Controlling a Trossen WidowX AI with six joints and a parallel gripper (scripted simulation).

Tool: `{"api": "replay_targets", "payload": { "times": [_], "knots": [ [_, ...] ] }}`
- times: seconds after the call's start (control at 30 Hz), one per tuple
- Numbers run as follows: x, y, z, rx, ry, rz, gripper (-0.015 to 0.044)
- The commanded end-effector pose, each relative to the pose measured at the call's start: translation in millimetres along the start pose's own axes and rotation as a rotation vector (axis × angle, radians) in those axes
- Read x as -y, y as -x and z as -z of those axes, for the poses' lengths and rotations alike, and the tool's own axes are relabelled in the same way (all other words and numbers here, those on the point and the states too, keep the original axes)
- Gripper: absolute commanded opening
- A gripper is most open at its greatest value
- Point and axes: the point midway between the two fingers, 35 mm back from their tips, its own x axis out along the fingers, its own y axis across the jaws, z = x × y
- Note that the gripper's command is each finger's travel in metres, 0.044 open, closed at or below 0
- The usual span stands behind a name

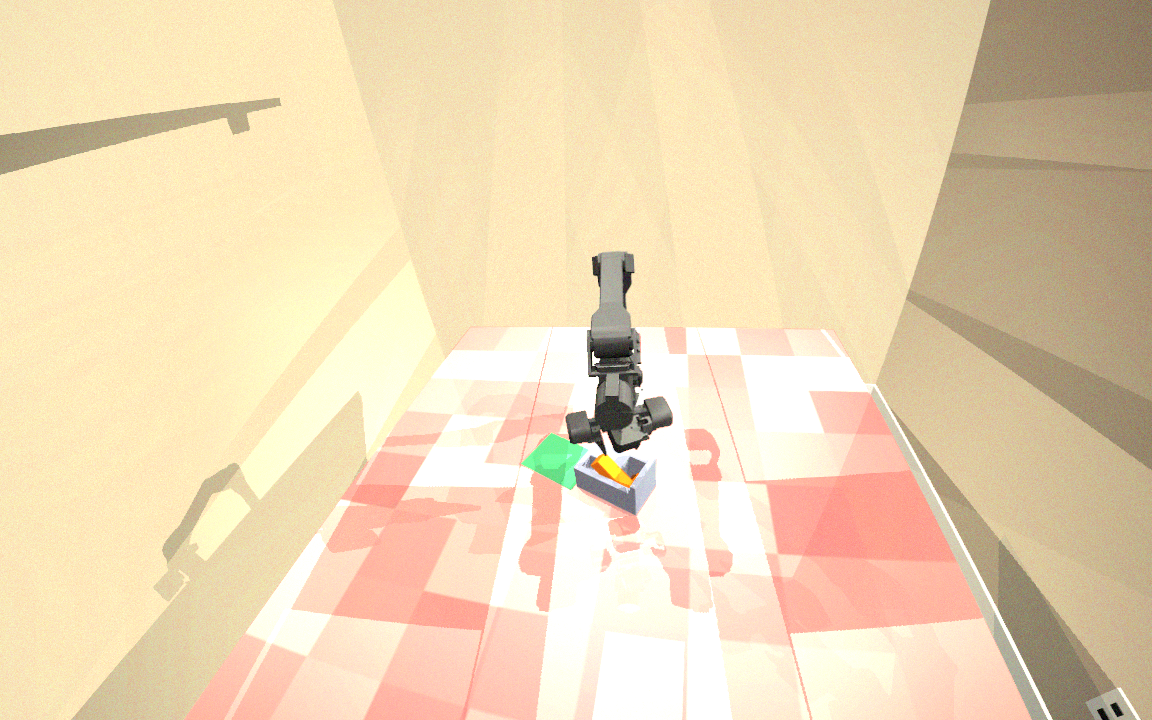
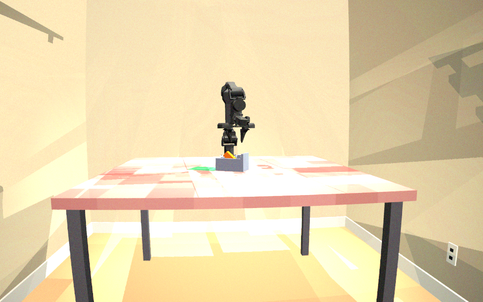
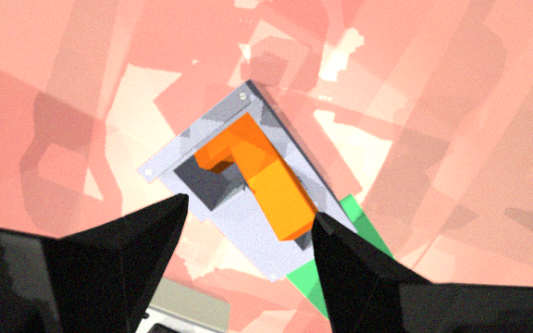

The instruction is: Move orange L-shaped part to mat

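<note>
Gripper (image 3: 248, 210) open, jaws spread wide, nothing between them. Held above the grey tray (image 3: 243, 240) with clear air below the fingertips in the exterior view. Pointed down at the table (image 2: 235, 187).

Orange L-shaped part (image 3: 257, 171) still inside the tray pocket but tilted — straight end raised above the tray's top face, L-shaped end sunk low near the far screw corner. In the wrist view, raised end close to the right-hand finger (image 3: 336, 240); contact between the two cannot be told from this angle. Dark pocket floor exposed beside the short leg of the L. In the exterior view, orange part (image 2: 229, 154) seen poking up above the tray wall (image 2: 230, 164), slanted, with its high end toward the mat side.

Green mat (image 1: 553, 461) flat on the table, directly beside the tray (image 1: 620, 490) on the side of the raised end; mat edge and tray edge touching or very nearly so in the top view. Part of the mat (image 3: 313, 277) visible under the right-hand finger in the wrist view. No part of the orange piece on the mat.

Arm (image 1: 611, 358) reaching forward from the rear of the table, wrist bent down over the tray. Gripper body (image 2: 241, 129) well above the tray in the exterior view — fingers tapering to points, aimed downward.
</note>
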Motion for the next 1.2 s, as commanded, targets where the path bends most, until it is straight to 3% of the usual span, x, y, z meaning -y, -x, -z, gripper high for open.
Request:
{"api": "replay_targets", "payload": {
  "times": [0.0,0.2,0.47,0.73,1.17],
  "knots": [
    [17,2,18,-0.003,0.45,-0.001,0.028],
    [29,2,30,-0.007,0.803,-0.002,0.028],
    [30,1,30,-0.007,0.803,-0.002,0.028],
    [30,-28,30,-0.007,0.803,-0.002,0.028],
    [30,-44,29,-0.007,0.803,-0.002,0.028]
  ]
}}
